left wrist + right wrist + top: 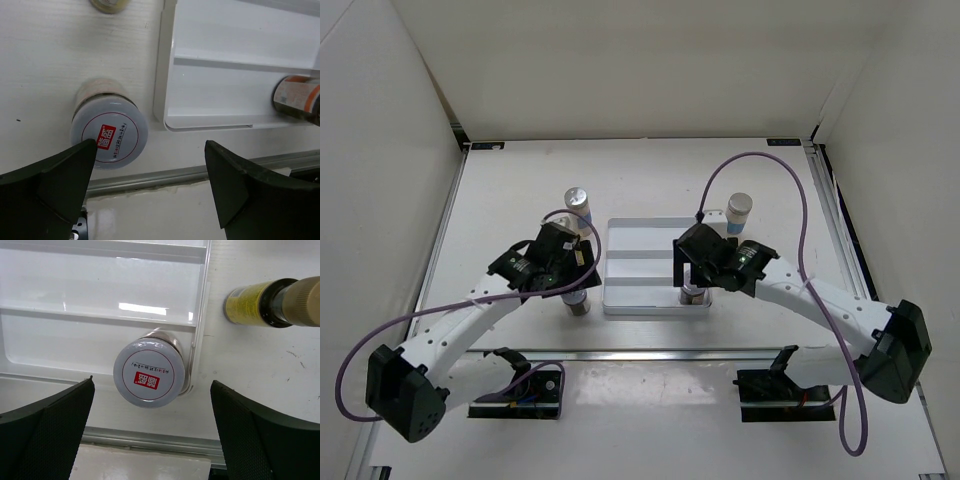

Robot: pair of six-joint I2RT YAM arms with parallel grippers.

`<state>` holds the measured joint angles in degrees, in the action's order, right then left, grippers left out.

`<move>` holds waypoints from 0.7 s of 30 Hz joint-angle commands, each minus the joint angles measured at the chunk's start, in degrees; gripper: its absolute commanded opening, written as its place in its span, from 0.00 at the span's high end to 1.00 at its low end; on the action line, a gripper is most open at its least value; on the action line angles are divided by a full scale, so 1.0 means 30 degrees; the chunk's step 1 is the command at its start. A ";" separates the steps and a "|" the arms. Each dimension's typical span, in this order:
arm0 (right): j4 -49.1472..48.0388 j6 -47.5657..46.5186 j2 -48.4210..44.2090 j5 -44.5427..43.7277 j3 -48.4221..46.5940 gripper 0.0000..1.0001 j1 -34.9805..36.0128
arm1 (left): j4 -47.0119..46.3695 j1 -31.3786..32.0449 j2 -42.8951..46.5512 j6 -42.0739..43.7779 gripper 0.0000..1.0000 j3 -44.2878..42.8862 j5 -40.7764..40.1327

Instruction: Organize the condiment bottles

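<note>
1. The left jar stands upright on the bench, just beside the tray and outside its left wall. Its silver lid faces the left wrist camera, so the long axis runs vertical.
2. The left fingers are spread wide and hold nothing. The jar lies off-centre, toward the finger on the left of that view, and its lid edge meets that tip in the picture. The middle of the gap sits over bare bench. Judgement: the fingers need a sideways shift before any descent. Neither arm is clearly the nearer.
3. The right jar stands upright in the tray's nearest compartment, at the right end against the wall.
4. The right fingers are wide apart on either side of that jar, clear of it and gripping nothing.
5. The yellow bottle, dark-capped, is on the bench right of the tray. Whether it stands or lies, I cannot tell.
6. The left tall bottle and the right tall bottle stand upright on the bench, one on each side of the tray.
7. The surface is smooth white bench with white walls around. The tray wall close beside the left jar may crowd the inner finger.
</note>
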<state>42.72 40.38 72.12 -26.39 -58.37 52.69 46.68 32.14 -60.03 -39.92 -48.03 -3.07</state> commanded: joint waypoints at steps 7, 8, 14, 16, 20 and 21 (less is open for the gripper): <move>-0.0089 0.0192 -0.0924 -0.0900 -0.0028 0.00 0.0104 | 0.1227 0.1093 -0.1318 -0.2220 0.00 0.0102 -0.2433; -0.0089 0.0192 -0.0924 -0.0900 -0.0026 0.00 0.0104 | 0.1229 0.1093 -0.1144 -0.2220 0.00 -0.0101 -0.2723; -0.0089 0.0192 -0.0924 -0.0724 0.0179 0.00 0.0104 | 0.3510 0.1913 -0.0058 -0.2454 0.00 -0.2620 -0.5999; -0.0089 0.0192 -0.0924 -0.0724 0.0179 0.00 0.0104 | 0.4303 0.1913 -0.0058 -0.2454 0.00 -0.2857 -0.6649; -0.0089 0.0192 -0.0924 -0.0724 0.0179 0.00 0.0104 | 0.4305 0.1913 -0.0789 -0.2687 0.00 -0.2246 -0.6567; -0.0089 0.0192 -0.0924 -0.0724 0.0179 0.00 0.0104 | 0.4015 0.1913 -0.1052 -0.2689 0.00 -0.2039 -0.6332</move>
<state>42.89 40.36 70.46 -27.09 -58.24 52.69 57.04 37.63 -61.82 -46.92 -55.02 -20.08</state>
